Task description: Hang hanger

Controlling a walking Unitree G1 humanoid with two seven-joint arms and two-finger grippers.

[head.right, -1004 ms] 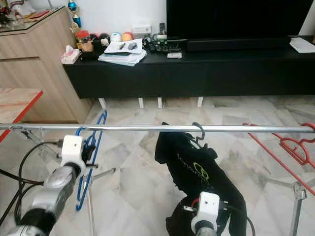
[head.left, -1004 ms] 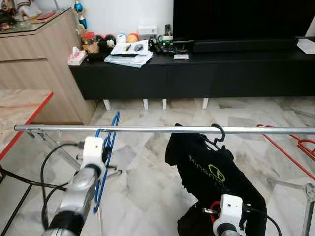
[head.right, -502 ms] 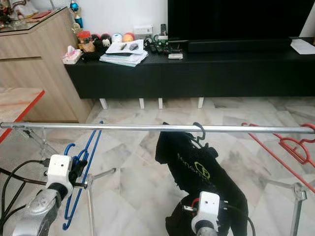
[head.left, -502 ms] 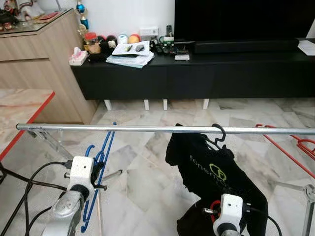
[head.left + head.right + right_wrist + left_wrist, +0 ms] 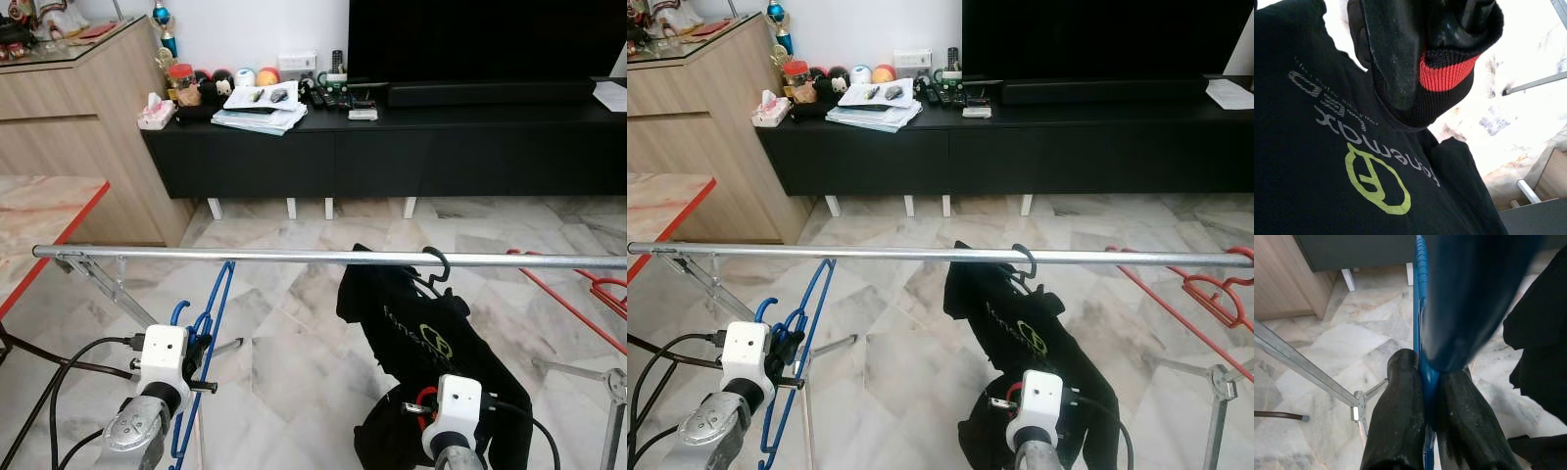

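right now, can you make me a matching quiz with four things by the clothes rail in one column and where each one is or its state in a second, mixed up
Things:
1. blue hanger
2. black shirt
3. red hanger
4. tissue box

Places or states:
A. hangs from the rail on a black hook
B. on the black TV cabinet, at its left end
C. clamped in the left gripper, below the rail
D. at the rail's far right end

Pairs: 1-C, 2-A, 3-D, 4-B
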